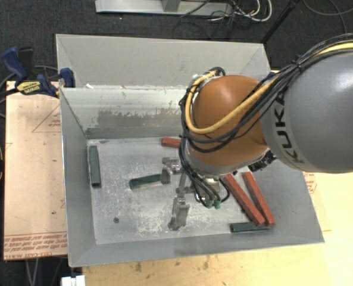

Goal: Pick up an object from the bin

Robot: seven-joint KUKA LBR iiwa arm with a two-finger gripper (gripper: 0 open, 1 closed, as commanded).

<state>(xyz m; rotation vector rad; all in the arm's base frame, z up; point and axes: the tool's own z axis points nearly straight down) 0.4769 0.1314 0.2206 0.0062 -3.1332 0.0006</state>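
Tool [176, 193] down in grey bin [75, 159], fingers spread apart; dark green bar [145, 182] just beside one finger.

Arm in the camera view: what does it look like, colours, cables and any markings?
The arm is a fat, rounded grey link with black KUKA lettering on its side. Its wrist wears a glossy orange dome cover, looped by cream and black cables. A bit of green wiring hangs beneath.
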